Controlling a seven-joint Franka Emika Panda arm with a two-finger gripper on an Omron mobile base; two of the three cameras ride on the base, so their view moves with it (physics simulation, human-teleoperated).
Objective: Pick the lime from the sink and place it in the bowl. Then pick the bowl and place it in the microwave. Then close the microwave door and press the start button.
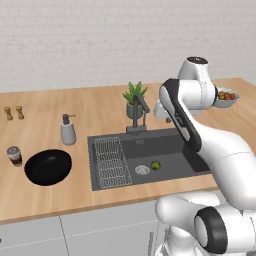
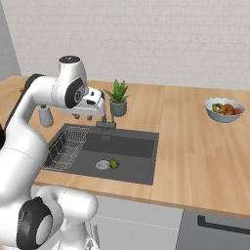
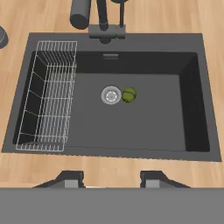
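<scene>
On the far left of the wooden worktop [image 1: 100, 105] stood two small shakers [image 1: 14, 112], and nearer the front edge a little cup with a dark lid [image 1: 14, 156]. Right beside that cup sat the bowl [image 1: 48, 167], black and shallow, with nothing in it. Behind the bowl was the grey soap dispenser [image 1: 68, 131], upright, just off the sink's left rim.

Next came the sink [image 1: 190, 165], dark grey and sunk into the worktop. Its left end held the wire rack [image 1: 111, 161]. Past the rack, on the basin floor, lay the round silver drain [image 3: 111, 95], and there was the lime [image 3: 128, 95], yellow-green, just to the right of the drain and close enough to look like it touched the drain's edge. It was resting free, nothing on it.

At the back rim stood the dark faucet [image 1: 139, 116], and behind that a small potted plant [image 1: 134, 99].

The gripper [image 2: 82, 116] hung well above the sink, near the faucet and pointing down, clear of everything. In the hand view its two fingertips [image 3: 70, 179] stood apart at a middling gap with nothing between them, looking straight down at the basin with the lime well below.

Far right on the worktop sat a pale bowl of mixed fruit [image 2: 224, 109], well apart from the sink.
</scene>
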